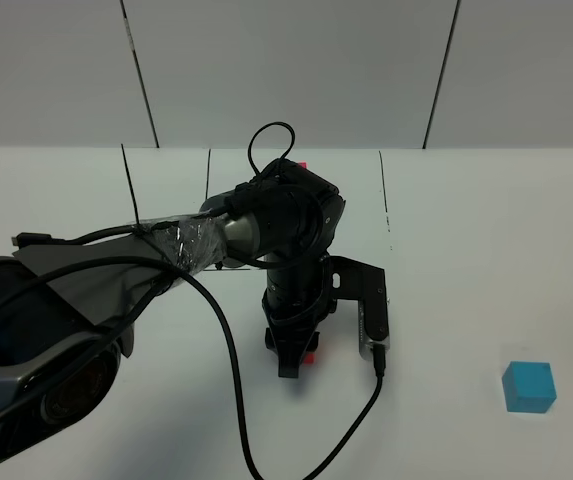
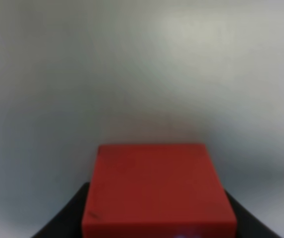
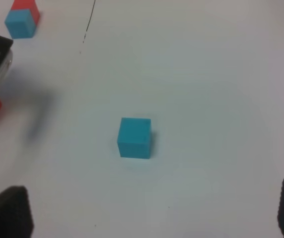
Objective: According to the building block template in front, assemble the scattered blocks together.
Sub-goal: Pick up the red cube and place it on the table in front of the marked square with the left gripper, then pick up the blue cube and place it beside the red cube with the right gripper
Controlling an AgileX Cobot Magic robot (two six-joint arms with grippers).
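Left jaws pinch the red cube (image 2: 154,188); right jaws wide, cyan cube (image 3: 134,137) seemingly below.

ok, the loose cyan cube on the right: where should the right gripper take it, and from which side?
Grip the cyan cube across two opposite side faces, coming down from above. It sits flat on the table, apart from everything else, so its flat sides look free. The right gripper is open; probably square its jaws to the faces.
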